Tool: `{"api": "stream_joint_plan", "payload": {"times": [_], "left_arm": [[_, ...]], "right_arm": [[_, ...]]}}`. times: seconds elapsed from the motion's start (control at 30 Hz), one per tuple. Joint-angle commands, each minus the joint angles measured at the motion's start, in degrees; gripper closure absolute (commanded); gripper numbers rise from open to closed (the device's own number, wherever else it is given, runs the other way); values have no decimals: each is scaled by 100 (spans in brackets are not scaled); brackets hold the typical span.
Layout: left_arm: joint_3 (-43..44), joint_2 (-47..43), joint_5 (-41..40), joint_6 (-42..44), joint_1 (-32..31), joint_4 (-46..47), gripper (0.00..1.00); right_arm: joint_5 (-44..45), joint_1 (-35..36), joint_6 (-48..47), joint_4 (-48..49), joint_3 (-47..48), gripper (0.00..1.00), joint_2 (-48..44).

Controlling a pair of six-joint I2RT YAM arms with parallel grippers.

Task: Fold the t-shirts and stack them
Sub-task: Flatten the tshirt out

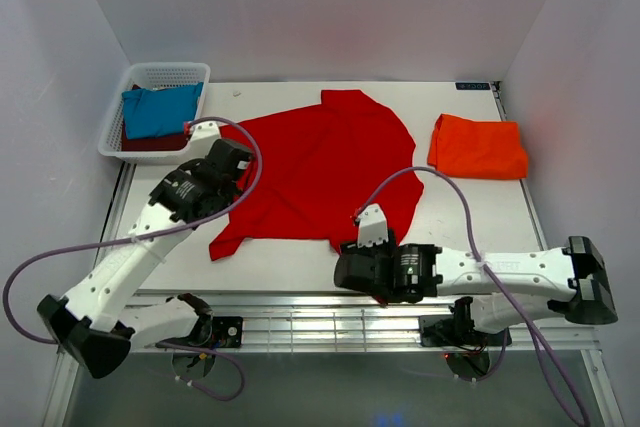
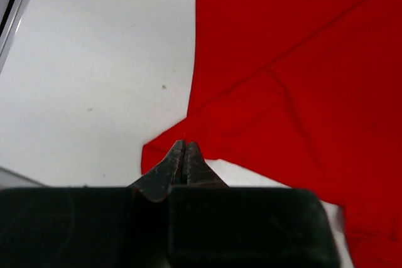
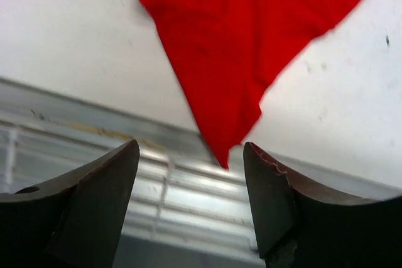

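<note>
A bright red t-shirt (image 1: 320,167) lies spread out in the middle of the table. An orange-red t-shirt (image 1: 478,147) lies folded at the right. My left gripper (image 1: 232,160) is at the red shirt's left edge. In the left wrist view it (image 2: 184,147) is shut, its tips just over a corner of the red cloth (image 2: 282,73), with no cloth seen between them. My right gripper (image 1: 352,270) is at the shirt's near hem. In the right wrist view it (image 3: 191,150) is open, with a pointed corner of the red shirt (image 3: 232,48) hanging just beyond the fingers.
A white mesh basket (image 1: 150,75) at the back left holds a teal-blue shirt (image 1: 160,110) on a dark maroon one (image 1: 150,143). The table's front edge and metal rails (image 3: 125,174) lie under the right gripper. Grey walls stand on three sides.
</note>
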Motion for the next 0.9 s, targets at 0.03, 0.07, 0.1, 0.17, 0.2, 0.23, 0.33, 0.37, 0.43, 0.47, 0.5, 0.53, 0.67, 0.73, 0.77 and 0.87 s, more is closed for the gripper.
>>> {"api": "stream_joint_plan", "payload": {"times": [0.03, 0.07, 0.1, 0.17, 0.2, 0.23, 0.33, 0.37, 0.43, 0.47, 0.5, 0.53, 0.67, 0.73, 0.77, 0.87], "left_arm": [[-221, 1159, -312, 542, 48, 1697, 100], [-107, 1414, -313, 603, 92, 1855, 100], [-37, 1869, -278, 621, 231, 2135, 100], [51, 2206, -147, 893, 521, 2601, 100], [130, 2529, 89, 902, 636, 2786, 100], [201, 2689, 170, 911, 768, 2875, 100], [473, 3294, 408, 885, 1129, 3017, 100], [526, 3419, 443, 911, 1225, 3060, 100], [649, 3735, 513, 929, 1287, 3069, 100], [667, 3806, 522, 937, 1314, 3069, 100], [658, 3868, 531, 955, 1331, 3069, 100], [650, 3912, 548, 946, 1340, 3078, 100], [579, 4149, 776, 938, 1402, 3069, 100], [570, 4246, 873, 929, 1437, 3061, 100], [570, 4307, 926, 937, 1480, 3052, 100], [605, 4641, 1084, 894, 1699, 2947, 100]], "right_arm": [[193, -1274, -2525, 3542, -1189, 33, -669], [-99, -1566, -2938, 4793, -1462, 36, -818], [-380, -1839, -3534, 5293, -1691, 37, -863], [-1110, -2464, -3995, 6129, -2097, 40, -785], [-1269, -2614, -4345, 6516, -2115, 41, -689], [-1523, -2798, -4514, 6633, -2063, 42, -583], [-1955, -3036, -4937, 6914, -1948, 45, -83], [-2026, -3081, -4981, 6985, -1913, 45, 110], [-2175, -3169, -5043, 7099, -1878, 47, 278], [-2211, -3195, -5052, 7135, -1869, 48, 418], [-2229, -3222, -5043, 7135, -1860, 48, 489], [-2281, -3230, -5008, 7100, -1860, 48, 533], [-2273, -3248, -4789, 6758, -1851, 52, 639], [-2194, -3248, -4683, 6600, -1930, 53, 587], [-2185, -3248, -4587, 6468, -1965, 53, 500], [-2202, -3248, -4446, 6301, -2124, 53, 254]]}}
